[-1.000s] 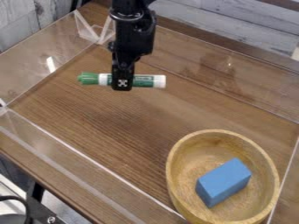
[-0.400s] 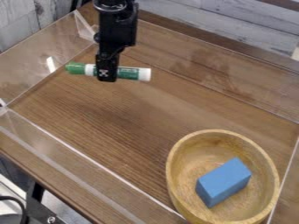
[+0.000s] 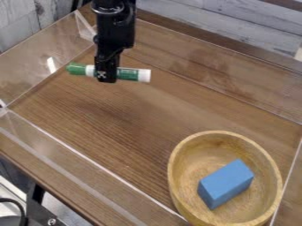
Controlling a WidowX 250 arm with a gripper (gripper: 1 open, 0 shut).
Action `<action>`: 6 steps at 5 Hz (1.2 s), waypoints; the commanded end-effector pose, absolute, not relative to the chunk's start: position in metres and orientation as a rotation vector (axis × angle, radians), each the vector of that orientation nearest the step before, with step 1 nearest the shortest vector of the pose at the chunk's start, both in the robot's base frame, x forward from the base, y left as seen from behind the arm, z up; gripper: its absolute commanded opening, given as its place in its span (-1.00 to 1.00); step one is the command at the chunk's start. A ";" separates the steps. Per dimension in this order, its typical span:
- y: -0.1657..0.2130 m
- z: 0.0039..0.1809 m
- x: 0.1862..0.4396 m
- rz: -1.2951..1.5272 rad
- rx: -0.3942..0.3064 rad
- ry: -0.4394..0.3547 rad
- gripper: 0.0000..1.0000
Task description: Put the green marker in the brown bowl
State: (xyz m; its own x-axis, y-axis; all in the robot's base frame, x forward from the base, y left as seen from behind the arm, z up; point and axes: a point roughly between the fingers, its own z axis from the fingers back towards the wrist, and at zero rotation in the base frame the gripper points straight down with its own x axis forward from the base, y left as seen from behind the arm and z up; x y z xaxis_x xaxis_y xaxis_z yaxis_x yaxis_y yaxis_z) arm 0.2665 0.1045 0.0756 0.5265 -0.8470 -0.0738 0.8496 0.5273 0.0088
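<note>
Where the wooden table meets its far-left corner, the gripper is seen pointing straight down, its black body rising out of the top of the view. Its fingers are pinched on the marker, which is gripped near its middle and lies level, running left to right across the view. The marker's green cap end shows to the left of the fingers, and the white barrel with its green label shows to the right. Whether the marker is resting on the table or is held just clear of it cannot be told from this view.

The bowl is set at the near-right corner of the table, well apart from the marker and gripper. A blue block lies inside the bowl, slightly right of its centre, resting on the bowl's floor. The bowl's thick tan rim is cut off by the lower edge of the view.

Clear plastic walls are stood around the table's edges, and the gripper is placed near the far-left wall. A pale plank surface is seen beyond the far wall.
</note>
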 end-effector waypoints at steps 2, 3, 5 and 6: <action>0.112 0.085 0.282 -1.038 0.104 -0.014 -1.00; 0.112 0.083 0.284 -1.053 0.109 -0.028 -1.00; 0.114 0.080 0.286 -1.080 0.118 -0.049 -1.00; 0.115 0.079 0.286 -1.091 0.122 -0.059 -1.00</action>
State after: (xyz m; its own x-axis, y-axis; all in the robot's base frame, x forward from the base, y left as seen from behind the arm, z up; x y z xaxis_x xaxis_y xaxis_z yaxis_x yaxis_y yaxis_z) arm 0.2826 0.1095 0.0671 0.4522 -0.8918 -0.0168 0.8894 0.4494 0.0839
